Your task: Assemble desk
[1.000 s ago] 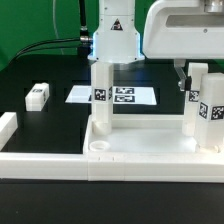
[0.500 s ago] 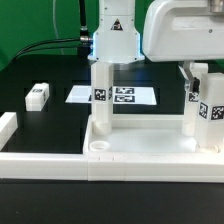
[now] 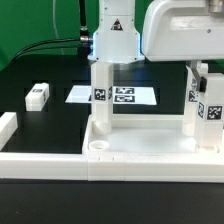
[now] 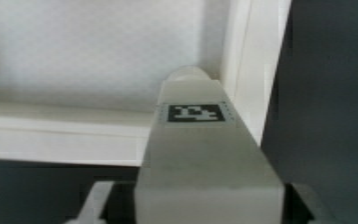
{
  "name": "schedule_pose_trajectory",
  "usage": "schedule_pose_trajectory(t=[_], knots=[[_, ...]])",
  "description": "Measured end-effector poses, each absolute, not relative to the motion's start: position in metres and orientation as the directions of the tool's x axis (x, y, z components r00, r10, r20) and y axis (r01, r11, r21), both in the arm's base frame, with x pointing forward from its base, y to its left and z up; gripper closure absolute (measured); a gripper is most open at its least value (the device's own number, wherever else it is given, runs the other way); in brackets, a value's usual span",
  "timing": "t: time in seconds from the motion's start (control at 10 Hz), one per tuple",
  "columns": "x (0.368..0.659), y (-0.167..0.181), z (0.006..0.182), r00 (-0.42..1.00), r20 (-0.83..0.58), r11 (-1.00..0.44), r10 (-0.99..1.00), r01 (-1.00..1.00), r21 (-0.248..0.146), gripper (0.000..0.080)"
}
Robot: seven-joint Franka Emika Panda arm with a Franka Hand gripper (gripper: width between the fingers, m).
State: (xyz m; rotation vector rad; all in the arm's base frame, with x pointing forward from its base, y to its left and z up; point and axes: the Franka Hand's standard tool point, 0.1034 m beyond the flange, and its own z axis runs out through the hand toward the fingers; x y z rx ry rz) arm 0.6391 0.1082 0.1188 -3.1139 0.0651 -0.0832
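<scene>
The white tray-like tabletop (image 3: 150, 150) lies near the front of the exterior view with legs standing in its corner sockets. One tagged leg (image 3: 100, 95) stands on the exterior view's left and another (image 3: 190, 105) on the right. My gripper (image 3: 205, 68) is shut on a third tagged leg (image 3: 212, 108) at the tabletop's near right corner. In the wrist view this leg (image 4: 202, 140) fills the space between my fingers (image 4: 105, 200), over the tabletop's rim (image 4: 247, 60). A loose leg (image 3: 37, 95) lies on the black table at the left.
The marker board (image 3: 125, 95) lies flat behind the tabletop. White border rails run along the front (image 3: 40, 162) and the left (image 3: 8, 125). The arm's base (image 3: 112, 40) stands at the back.
My gripper has closed on the held leg. The other legs and the tabletop have not moved.
</scene>
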Motion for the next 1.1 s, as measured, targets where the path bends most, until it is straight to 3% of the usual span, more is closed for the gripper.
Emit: schedule_pose_trajectory(t=[0.2, 0.4, 0.5, 0.9, 1.1], knots=[[0.6400, 0.1071, 0.1179, 0.948, 0.054, -0.949, -0.314, -0.311, -0.050, 0.0512], [0.6399, 0.1069, 0.1172, 0.802, 0.063, -0.804, -0.594, -0.587, -0.093, 0.0511], [0.6391, 0.1069, 0.1175, 0.774, 0.059, -0.775, -0.631, -0.624, -0.099, 0.0511], [0.6354, 0.1094, 0.1167, 0.371, -0.026, -0.366, -0.928, -0.923, -0.117, 0.0511], [0.6354, 0.1097, 0.1165, 0.291, -0.040, -0.285, -0.956, -0.951, -0.116, 0.0511]])
